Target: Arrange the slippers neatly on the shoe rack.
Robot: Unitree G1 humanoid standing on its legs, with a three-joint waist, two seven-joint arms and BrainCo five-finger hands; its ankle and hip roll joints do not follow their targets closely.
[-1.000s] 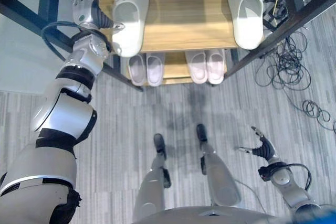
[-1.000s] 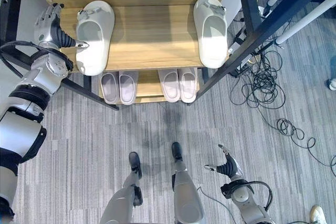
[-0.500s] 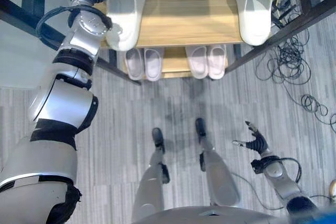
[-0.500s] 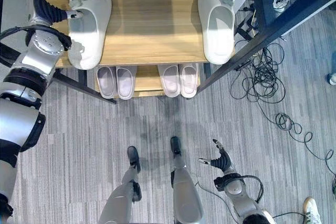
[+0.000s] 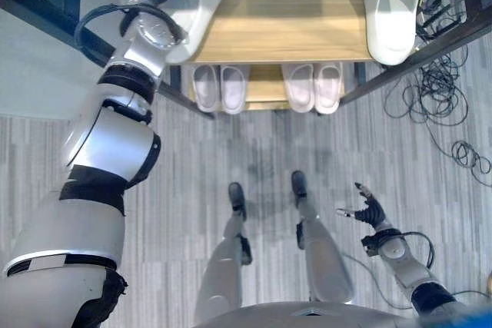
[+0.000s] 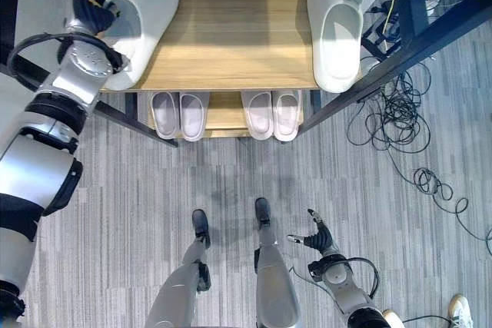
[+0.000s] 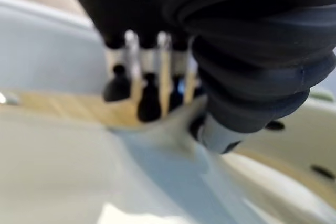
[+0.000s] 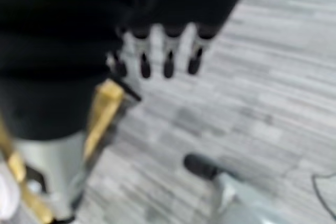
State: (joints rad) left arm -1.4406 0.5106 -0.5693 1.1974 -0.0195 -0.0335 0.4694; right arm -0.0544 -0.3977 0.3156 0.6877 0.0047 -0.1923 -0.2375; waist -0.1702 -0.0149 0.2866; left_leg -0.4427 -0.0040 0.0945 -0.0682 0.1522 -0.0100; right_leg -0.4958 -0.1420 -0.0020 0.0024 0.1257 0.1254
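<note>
A white slipper lies tilted at the left end of the shoe rack's wooden top shelf, its heel over the front edge. My left hand is at its strap. In the left wrist view the fingers reach over the slipper's rim and the thumb presses the near side, pinching it. The second white slipper lies straight at the shelf's right end. My right hand hangs low at the right over the grey floor, fingers spread and holding nothing.
Two pairs of pale slippers sit on the lower shelf. Black frame bars slant down on both sides of the rack. Tangled black cables lie on the floor to its right. A person's shoe is at the lower right.
The camera has shifted. My left hand has gone from beside the left slipper onto its strap, and that slipper now lies tilted, toe to the right. The right hand stays low.
</note>
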